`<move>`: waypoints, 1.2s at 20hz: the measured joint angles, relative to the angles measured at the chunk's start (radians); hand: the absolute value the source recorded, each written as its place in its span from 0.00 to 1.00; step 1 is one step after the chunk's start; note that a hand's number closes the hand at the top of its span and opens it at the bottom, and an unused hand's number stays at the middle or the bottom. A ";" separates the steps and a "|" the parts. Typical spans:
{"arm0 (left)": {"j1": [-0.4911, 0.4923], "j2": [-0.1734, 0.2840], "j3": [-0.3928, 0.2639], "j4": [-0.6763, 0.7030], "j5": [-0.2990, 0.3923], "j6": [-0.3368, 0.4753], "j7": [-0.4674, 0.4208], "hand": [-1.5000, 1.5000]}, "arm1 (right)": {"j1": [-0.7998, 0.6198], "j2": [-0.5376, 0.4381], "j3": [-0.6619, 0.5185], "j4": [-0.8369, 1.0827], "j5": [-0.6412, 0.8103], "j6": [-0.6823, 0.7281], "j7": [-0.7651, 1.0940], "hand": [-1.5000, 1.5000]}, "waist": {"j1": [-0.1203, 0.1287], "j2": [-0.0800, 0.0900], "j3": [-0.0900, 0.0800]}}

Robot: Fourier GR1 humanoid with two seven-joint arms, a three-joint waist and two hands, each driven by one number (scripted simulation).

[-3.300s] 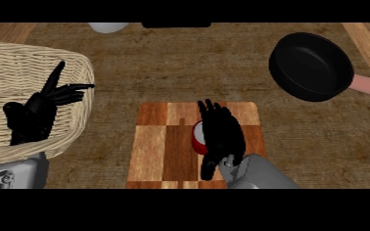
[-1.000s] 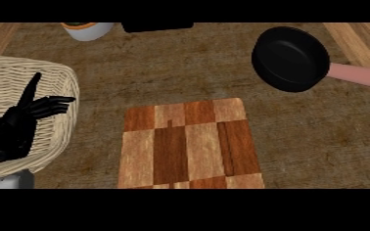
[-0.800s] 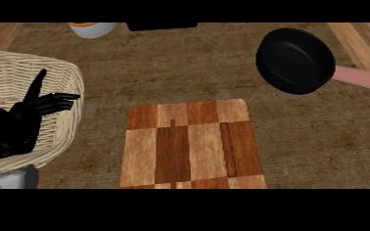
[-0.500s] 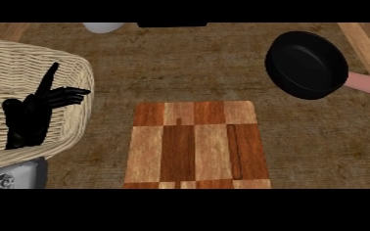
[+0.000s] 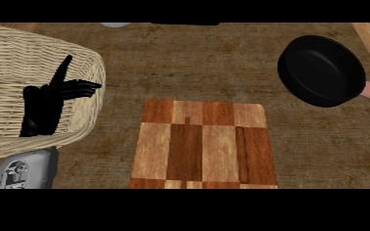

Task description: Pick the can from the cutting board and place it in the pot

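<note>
Head view of the brown counter [image 5: 217, 68]. The black round pot [image 5: 321, 70] lies at right, its pink handle [image 5: 366, 89] running off the right edge, so the pot's long axis is roughly horizontal. The checkered wooden cutting board [image 5: 202, 146] sits at lower centre, long axis running toward the viewer. The left hand [image 5: 45, 106] rests released, fingers straight, over the woven wicker basket [image 5: 43, 63] at left. The can shows nowhere, so neither its place nor its direction can be told.

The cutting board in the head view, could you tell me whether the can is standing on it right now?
No, the cutting board shows only its bare wooden checker surface, with no can anywhere on it.
</note>
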 measured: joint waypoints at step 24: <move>-0.007 0.014 0.011 0.024 0.015 0.007 0.014 0.50 | -0.242 0.391 0.034 0.308 -0.104 -0.142 0.070 0.00 | -0.010 -0.006 0.008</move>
